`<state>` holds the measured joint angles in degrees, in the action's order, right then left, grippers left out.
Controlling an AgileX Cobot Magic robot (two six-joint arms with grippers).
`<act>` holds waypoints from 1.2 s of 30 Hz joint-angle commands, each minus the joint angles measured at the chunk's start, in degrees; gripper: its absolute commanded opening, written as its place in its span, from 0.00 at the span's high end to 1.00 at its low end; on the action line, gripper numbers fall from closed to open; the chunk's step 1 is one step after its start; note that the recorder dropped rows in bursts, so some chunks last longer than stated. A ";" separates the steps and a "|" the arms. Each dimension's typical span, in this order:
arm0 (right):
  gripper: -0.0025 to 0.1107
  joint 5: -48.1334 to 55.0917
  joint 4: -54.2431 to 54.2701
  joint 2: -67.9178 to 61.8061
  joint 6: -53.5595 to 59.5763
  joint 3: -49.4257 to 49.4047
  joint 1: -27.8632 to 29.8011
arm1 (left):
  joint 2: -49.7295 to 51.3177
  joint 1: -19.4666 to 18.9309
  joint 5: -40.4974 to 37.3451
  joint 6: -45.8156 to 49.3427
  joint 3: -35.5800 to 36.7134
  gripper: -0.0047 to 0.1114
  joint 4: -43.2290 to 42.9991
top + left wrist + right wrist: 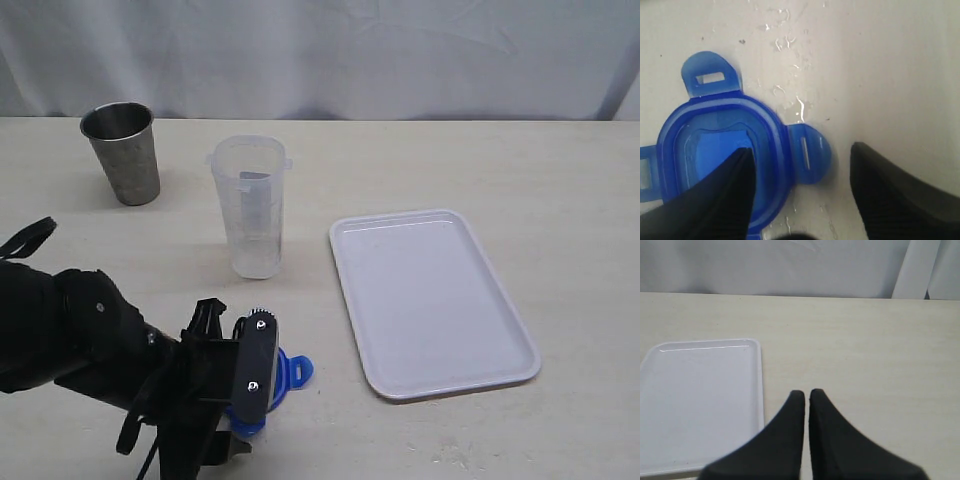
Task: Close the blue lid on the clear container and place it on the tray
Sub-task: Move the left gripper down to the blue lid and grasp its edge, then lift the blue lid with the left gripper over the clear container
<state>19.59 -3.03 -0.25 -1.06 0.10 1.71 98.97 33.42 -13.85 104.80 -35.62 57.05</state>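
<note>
The blue lid [291, 372] lies flat on the table near the front edge, its hollow side up [715, 135]. My left gripper [252, 385] [801, 150] is low over it and open. One finger [720, 195] sits over the lid's hollow and the other [890, 195] over bare table, so the rim and one snap tab lie between them with a gap to spare. The clear container [252, 205] stands upright and uncovered behind the lid. To its right lies the white tray [435, 300] [700, 400]. My right gripper [807, 391] is shut on nothing beside the tray's edge and is outside the exterior view.
A grey metal cup [123, 152] stands at the back left. A white curtain hangs behind the table. Small wet spots [790, 95] glisten on the table beside the lid.
</note>
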 commanded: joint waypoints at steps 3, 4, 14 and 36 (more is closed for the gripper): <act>0.94 0.01 -0.39 0.25 -0.25 -0.10 0.16 | 2.31 0.59 0.71 0.01 0.13 0.49 0.60; 0.94 0.01 -0.39 0.25 -0.25 -0.10 0.16 | 2.91 0.59 0.71 0.12 0.13 0.49 0.60; 0.94 0.01 -0.39 0.25 -0.25 -0.10 0.16 | 3.99 0.59 5.24 0.12 -0.03 0.57 0.58; 0.94 0.01 -0.39 0.25 -0.25 -0.10 0.16 | -2.92 0.59 3.91 -1.60 -0.03 0.96 0.64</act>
<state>19.59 -3.03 -0.25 -1.06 0.10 1.71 99.50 33.92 -9.77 104.19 -35.57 57.45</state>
